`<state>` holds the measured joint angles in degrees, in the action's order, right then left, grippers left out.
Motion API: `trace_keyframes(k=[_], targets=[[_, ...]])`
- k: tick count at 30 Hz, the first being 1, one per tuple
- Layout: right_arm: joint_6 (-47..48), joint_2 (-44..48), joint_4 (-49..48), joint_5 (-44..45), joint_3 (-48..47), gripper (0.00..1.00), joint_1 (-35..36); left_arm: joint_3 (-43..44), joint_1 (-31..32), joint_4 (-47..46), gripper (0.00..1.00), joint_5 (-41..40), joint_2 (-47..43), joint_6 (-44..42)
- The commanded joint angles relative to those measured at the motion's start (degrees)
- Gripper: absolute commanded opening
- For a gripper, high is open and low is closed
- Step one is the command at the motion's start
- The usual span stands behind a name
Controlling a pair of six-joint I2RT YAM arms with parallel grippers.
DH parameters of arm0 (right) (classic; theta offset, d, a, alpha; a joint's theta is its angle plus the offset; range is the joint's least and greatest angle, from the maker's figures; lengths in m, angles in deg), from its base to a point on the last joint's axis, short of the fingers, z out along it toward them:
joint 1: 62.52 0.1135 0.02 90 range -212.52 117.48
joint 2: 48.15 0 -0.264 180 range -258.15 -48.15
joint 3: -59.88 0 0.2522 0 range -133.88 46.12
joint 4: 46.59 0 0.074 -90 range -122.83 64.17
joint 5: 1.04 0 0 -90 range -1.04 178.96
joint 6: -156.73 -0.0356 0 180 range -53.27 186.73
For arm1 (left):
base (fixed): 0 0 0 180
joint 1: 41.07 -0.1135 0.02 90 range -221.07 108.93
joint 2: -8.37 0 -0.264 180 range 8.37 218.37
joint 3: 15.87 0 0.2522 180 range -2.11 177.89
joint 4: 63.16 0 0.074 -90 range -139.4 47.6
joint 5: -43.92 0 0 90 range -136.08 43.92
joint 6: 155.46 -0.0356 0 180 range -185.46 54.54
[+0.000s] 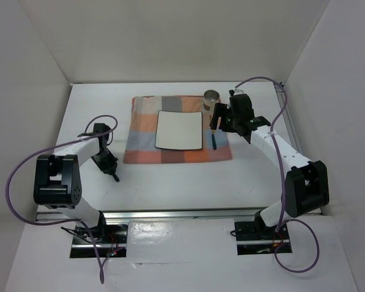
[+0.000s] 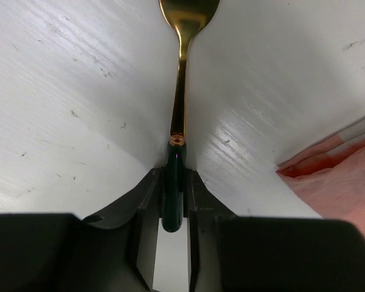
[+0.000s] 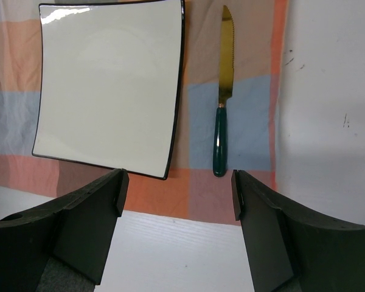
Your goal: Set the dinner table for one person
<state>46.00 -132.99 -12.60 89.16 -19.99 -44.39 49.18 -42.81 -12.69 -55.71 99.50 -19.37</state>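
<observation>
On the white dinner table [image 1: 170,188] lies an orange-and-blue-grey checked cloth [image 1: 146,143] with a white square plate [image 1: 179,129] on it. A gold knife with a dark green handle [image 1: 213,142] lies on the cloth right of the plate, and a metal cup [image 1: 212,97] stands at the cloth's far right corner. My left gripper [image 2: 174,204] is shut on the dark green handle of a gold spoon [image 2: 180,91], low over the bare table left of the cloth. My right gripper [image 3: 176,194] is open and empty above the cloth's right side, with plate [image 3: 109,85] and knife [image 3: 225,91] in view.
Metal rails run along the table's near edge [image 1: 182,214] and right edge [image 1: 290,121]. White walls enclose the table on three sides. A corner of the cloth [image 2: 340,164] shows to the right of the left gripper.
</observation>
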Motion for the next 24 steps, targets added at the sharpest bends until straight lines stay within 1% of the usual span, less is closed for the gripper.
trace_keyframes(k=[1, 2, 5, 6, 8, 9, 11, 12, 13, 14, 15, 16, 18, 19, 21, 22, 24], targets=[[0.2, 3.1, 0.2, 0.6, -1.6, 0.81, 0.5, 1.1, 0.3, 1.7, 0.05, -0.3, 1.2, 1.5], [0.2, 3.1, 0.2, 0.6, -1.6, 0.81, 0.5, 1.9, 0.9, 2.2, 0.00, -0.3, 0.6, 0.9], [0.2, 3.1, 0.2, 1.2, -1.6, 0.81, 0.5, 7.0, 0.9, 4.5, 0.00, -1.0, -2.4, -1.6], [0.2, 3.6, 0.2, 1.2, -1.0, 0.81, 0.5, 10.3, 0.9, 4.5, 0.00, -1.0, -3.3, -3.9], [0.7, 3.6, -0.3, 1.7, -1.0, 0.81, 0.5, 14.0, 1.6, 5.2, 0.00, 0.8, -4.6, -6.3], [0.7, 3.6, -0.3, 1.7, -1.0, 0.81, 0.5, 18.1, 2.8, 5.7, 0.00, 1.4, -4.6, -8.1], [0.7, 3.6, -0.3, 1.7, -1.0, 0.81, 0.5, 22.5, 4.3, 6.4, 0.00, 1.5, -3.8, -12.8], [0.7, 4.1, -0.3, 1.7, -1.0, 0.81, 0.5, 24.4, 6.5, 6.4, 0.00, 1.5, -3.1, -15.2], [0.7, 4.2, -0.3, 1.7, -1.0, 0.81, 0.5, 28.1, 7.8, 5.7, 0.00, 2.2, -0.5, -19.4], [0.7, 4.2, -0.3, 1.7, -0.5, 0.81, 0.5, 30.4, 9.0, 5.7, 0.00, 2.2, 1.3, -21.2], [0.7, 4.7, -0.3, 1.7, -0.5, 0.81, 0.5, 32.9, 11.4, 8.0, 0.00, 2.2, 3.6, -22.9], [0.7, 4.7, -0.3, 1.7, -0.5, 0.81, 0.5, 38.7, 12.4, 9.8, 0.00, 0.9, 8.8, -24.4], [0.7, 4.7, 0.4, 1.7, -0.5, 0.81, 0.5, 44.3, 14.9, 12.8, 0.00, -1.2, 13.8, -25.0], [0.2, 5.2, 0.4, 1.7, -0.5, 0.81, 0.5, 48.2, 14.9, 14.1, 0.00, -1.2, 15.8, -25.6], [0.2, 5.9, 1.0, 2.2, -0.5, 0.81, 0.5, 51.0, 15.7, 14.1, 0.00, 0.2, 20.5, -27.4], [0.2, 6.8, 1.0, 2.3, -0.5, 0.81, 0.5, 53.3, 16.2, 14.7, 0.00, 0.7, 21.9, -27.5], [-0.4, 7.3, 0.5, 2.3, 0.7, 0.81, 0.5, 55.1, 16.8, 15.5, 0.00, 1.4, 24.7, -29.1]])
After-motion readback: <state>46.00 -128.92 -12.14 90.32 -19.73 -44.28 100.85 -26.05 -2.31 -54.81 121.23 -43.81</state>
